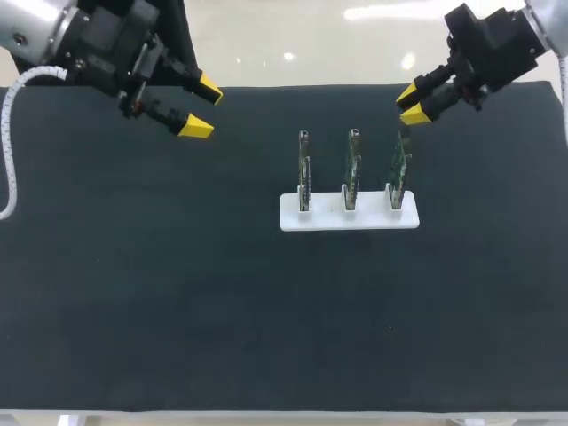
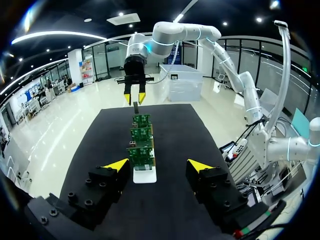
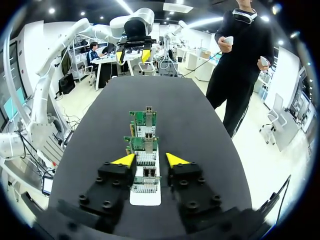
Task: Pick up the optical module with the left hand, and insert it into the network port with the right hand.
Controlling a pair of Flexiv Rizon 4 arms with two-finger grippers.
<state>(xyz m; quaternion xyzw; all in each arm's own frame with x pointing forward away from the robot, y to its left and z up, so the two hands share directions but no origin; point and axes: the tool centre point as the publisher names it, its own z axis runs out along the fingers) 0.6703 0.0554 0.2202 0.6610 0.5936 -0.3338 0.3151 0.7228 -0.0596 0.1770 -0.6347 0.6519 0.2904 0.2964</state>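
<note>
The left arm (image 1: 89,44) enters at the upper left, its left gripper (image 1: 202,106) spread wide, tips pointing right. The right arm (image 1: 497,40) enters at the upper right, its right gripper (image 1: 410,104) parted more narrowly, tips pointing down-left.

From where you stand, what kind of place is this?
Probably a robot test bench: a black table, a white rack holding three upright circuit boards, the left tool and right tool above it.
</note>
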